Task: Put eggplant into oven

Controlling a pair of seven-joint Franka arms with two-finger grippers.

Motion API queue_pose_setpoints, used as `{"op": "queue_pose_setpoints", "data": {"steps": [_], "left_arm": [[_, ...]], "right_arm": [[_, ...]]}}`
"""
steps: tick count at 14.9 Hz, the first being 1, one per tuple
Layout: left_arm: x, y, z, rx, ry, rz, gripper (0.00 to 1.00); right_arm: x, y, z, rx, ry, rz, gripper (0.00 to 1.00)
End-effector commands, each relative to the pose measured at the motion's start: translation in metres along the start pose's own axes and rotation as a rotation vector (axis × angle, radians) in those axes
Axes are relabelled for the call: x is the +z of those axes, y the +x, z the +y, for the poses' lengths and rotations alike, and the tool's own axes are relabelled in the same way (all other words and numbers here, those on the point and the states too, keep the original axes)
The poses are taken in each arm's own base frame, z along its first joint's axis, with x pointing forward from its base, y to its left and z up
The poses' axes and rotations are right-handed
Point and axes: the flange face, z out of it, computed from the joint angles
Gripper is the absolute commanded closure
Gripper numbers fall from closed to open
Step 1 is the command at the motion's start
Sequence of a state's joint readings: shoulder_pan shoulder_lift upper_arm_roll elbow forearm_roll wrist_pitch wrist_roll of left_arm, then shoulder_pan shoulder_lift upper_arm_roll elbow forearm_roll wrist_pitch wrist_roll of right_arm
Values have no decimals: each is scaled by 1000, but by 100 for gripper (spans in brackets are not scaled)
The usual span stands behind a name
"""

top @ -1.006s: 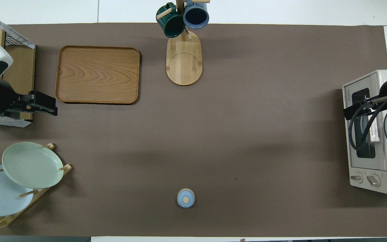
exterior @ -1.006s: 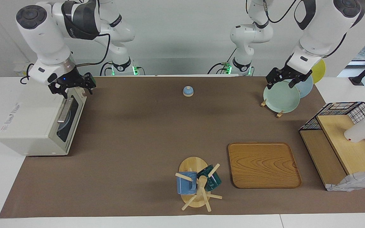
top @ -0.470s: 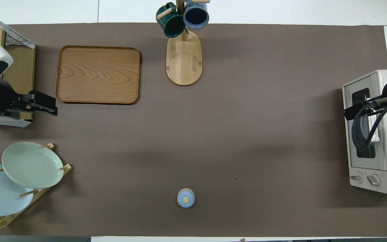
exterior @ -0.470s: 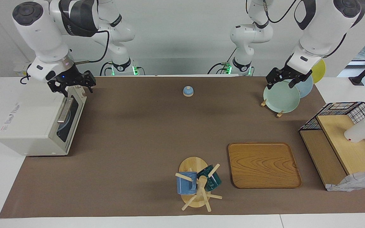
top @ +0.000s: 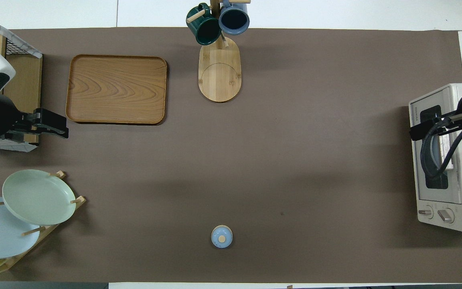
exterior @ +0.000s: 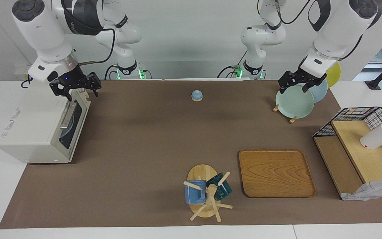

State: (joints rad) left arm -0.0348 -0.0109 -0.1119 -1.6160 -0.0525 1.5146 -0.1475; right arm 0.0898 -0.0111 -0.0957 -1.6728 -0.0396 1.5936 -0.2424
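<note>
Presently on the table, item by item.

1. Oven: off-white box at the right arm's end of the brown mat, in the left part of the facing view. Its dark glass door, with a metal bar handle, faces the middle of the table and looks shut.
2. Eggplant: cannot be made out in either view.
3. Right gripper: in the air over the oven's top edge at the corner nearest the robots, apart from the handle. Its pincer is spread wide.
4. Left gripper: waiting in the air; the overhead view puts it over the mat between the plate rack and the tray. Its pincer is spread wide; it carries nothing.
5. Small blue dome with a wooden knob: top centre of the facing view, alone on the mat.
6. Plates on edge in a wooden rack: green plate, blue plate, yellow plate.
7. Wooden tray: lower part of the facing view, bare.
8. Mug stand: beside the tray, bearing a blue mug and a dark green mug.
9. Wire-and-wood shelf: left arm's end of the table, with a white cup lying on its top board.
</note>
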Motion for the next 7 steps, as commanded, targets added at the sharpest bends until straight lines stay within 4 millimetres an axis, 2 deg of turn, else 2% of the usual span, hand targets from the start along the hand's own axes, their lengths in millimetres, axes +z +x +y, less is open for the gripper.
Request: {"op": "queue_pose_setpoints", "data": {"steps": [1,7], "left_arm": [[-2,-5,-3,-7,-7,7,0],[-2,-5,-3,-7,-7,9,0]], "right_arm": [[-10,1,-4,21,28,18,0],[-11,1,-9,67,72,11,0]]}}
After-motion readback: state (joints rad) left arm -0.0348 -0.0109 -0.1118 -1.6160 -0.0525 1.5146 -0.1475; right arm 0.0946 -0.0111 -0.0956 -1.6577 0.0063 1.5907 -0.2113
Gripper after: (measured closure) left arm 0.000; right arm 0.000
